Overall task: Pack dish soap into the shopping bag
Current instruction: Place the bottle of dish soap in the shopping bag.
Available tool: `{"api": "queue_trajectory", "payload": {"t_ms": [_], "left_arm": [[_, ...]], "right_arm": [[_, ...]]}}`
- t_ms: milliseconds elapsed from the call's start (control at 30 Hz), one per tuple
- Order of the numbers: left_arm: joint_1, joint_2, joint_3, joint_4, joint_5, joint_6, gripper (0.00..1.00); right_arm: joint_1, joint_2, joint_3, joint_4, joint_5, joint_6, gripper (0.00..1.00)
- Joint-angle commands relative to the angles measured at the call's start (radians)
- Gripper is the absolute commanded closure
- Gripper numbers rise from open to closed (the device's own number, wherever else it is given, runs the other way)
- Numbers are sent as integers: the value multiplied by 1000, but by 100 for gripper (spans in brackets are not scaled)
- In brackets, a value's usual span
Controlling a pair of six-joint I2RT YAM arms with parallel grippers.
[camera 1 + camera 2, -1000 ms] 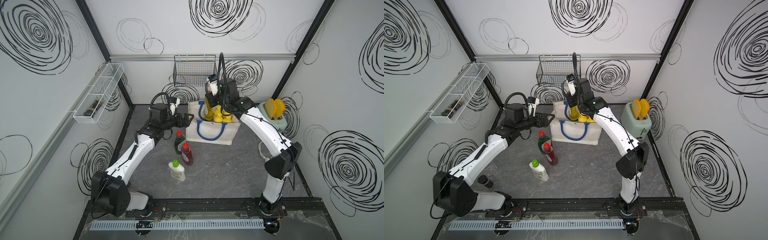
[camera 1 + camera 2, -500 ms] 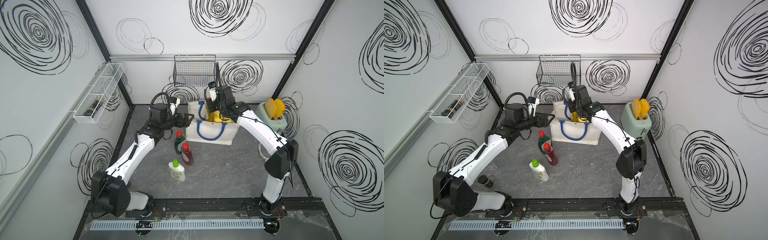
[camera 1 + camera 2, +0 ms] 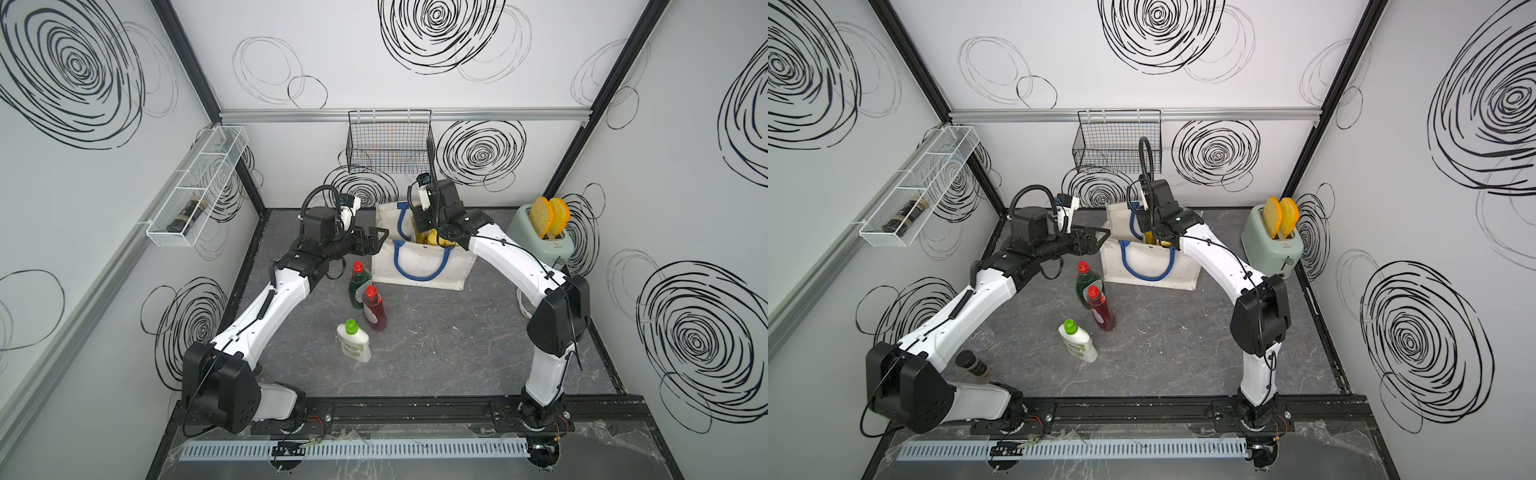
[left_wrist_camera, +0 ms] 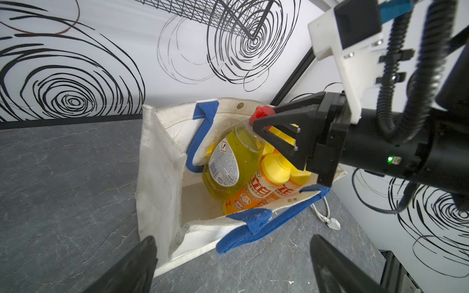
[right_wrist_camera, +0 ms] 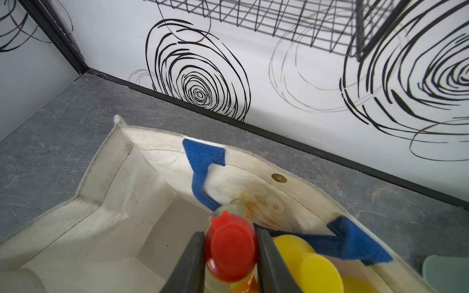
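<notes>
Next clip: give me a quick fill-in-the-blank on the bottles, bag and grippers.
The right gripper is shut on the yellow-green bottle, whose cap is ____.
Outside the shopping bag, ____ soap bottles are on the table.
The left gripper is ____, holding nothing.
The white bottle has a ____ cap.
Missing words: red; three; open; green.

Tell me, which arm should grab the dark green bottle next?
Probably left: the left fingers are open, empty and near the dark green bottle; the right fingers are shut on the yellow-green bottle inside the shopping bag.
</notes>
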Motion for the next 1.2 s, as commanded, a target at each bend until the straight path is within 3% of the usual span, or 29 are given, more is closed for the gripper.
{"api": "queue_trajectory", "payload": {"t_ms": [0, 733, 1000, 1167], "left_arm": [[-8, -5, 13, 29, 2, 14, 4], [-11, -6, 13, 30, 6, 13, 4], [-10, -4, 13, 28, 4, 13, 4], [-10, -4, 13, 28, 4, 14, 4]], "right_arm": [[-2, 4, 79, 36, 81, 24, 100], [-14, 162, 333, -278, 113, 85, 100], [-32, 198, 388, -337, 86, 89, 100], [-53, 255, 503, -411, 57, 71, 100]]}}
